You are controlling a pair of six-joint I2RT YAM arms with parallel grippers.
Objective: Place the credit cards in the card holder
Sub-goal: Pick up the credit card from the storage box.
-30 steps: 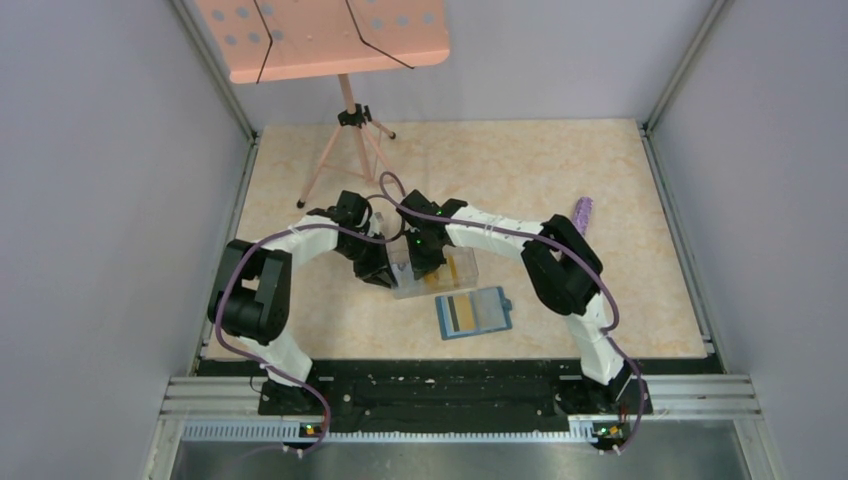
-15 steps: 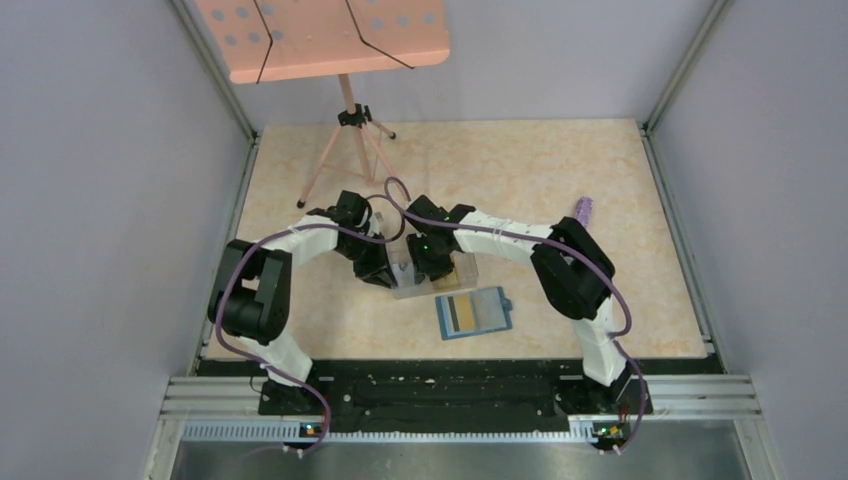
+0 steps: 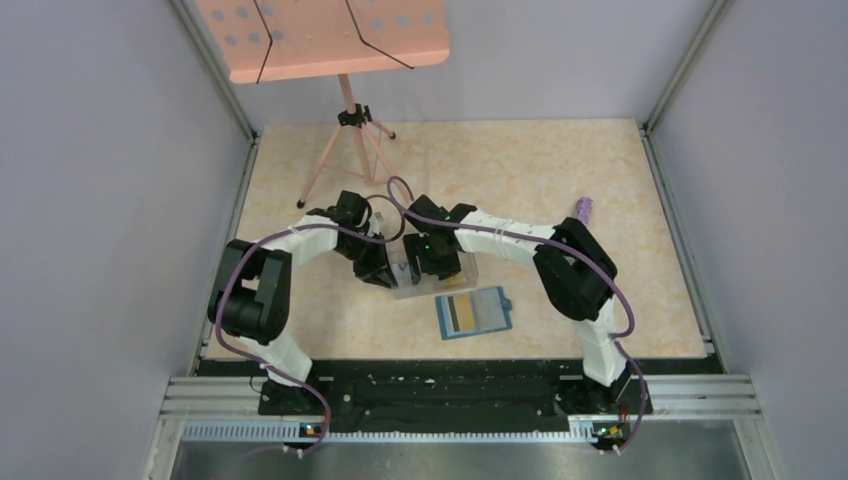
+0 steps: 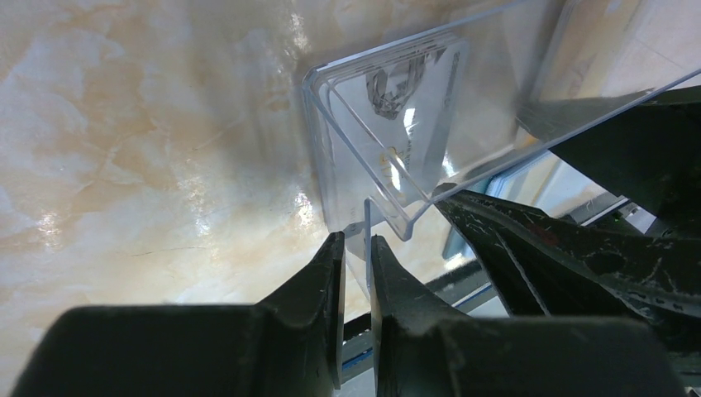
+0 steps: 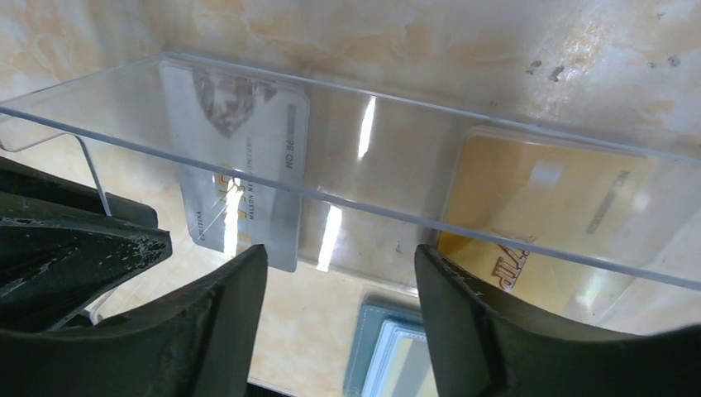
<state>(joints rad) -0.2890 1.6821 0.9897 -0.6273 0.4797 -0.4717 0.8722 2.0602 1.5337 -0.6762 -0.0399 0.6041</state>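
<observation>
1. Two credit cards lie flat inside the clear plastic box [image 5: 380, 149]. A pale grey card [image 5: 240, 178] is at the end nearest the left arm and a gold card [image 5: 537, 215] is at the other end, well apart from it.
2. A striped gold card [image 3: 461, 313] lies on the open teal card holder [image 3: 490, 308]. The card holder rests on the counter [image 3: 520, 170] just beside the box, on the side nearer the arm bases.
3. The left pincer [image 4: 355, 273] is clenched on the thin upright wall at the box's end. Only that clear wall separates its two black fingers.
4. The right pincer [image 5: 339, 331] hangs released over the middle of the box, its fingers wide apart and grasping nothing. The box's long rim crosses the gap beneath them, and a corner of the card holder shows lower down.
5. Beyond the box, toward the far left, a pink music stand [image 3: 340, 110] stands on its tripod.
6. A small purple object [image 3: 582, 212] lies on the counter well to the right of the box. What it is cannot be made out.
</observation>
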